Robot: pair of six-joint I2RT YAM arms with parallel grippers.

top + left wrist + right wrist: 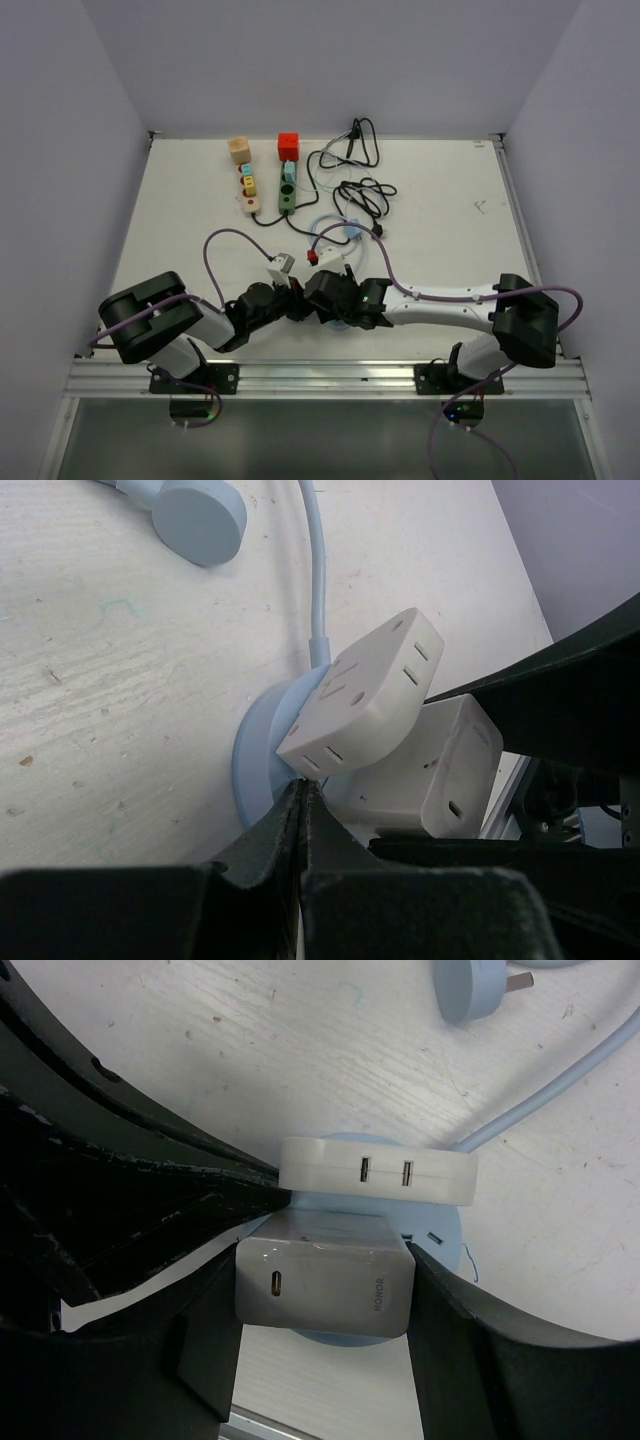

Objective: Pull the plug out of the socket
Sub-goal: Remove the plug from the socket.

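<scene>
The plug [325, 1275] is a white HONOR charger block, seated in a round pale-blue socket [440, 1232] that also carries a white outlet adapter [375, 1170]. My right gripper [325, 1295] is shut on the plug, one black finger [200, 1330] against each of its sides. My left gripper [302, 790] is shut with nothing between its jaws, and its tips rest on the rim of the socket [255, 760] just under the adapter [365, 690]. From above, both grippers [297, 300] [335, 300] meet at the table's near middle and hide the socket.
A pale-blue cable [318, 570] runs from the socket to a loose blue plug [200, 520]. Farther back lie a pale power strip [247, 190], a green strip [287, 188], a red cube [289, 147], a wooden cube [238, 150] and tangled black cables [360, 190].
</scene>
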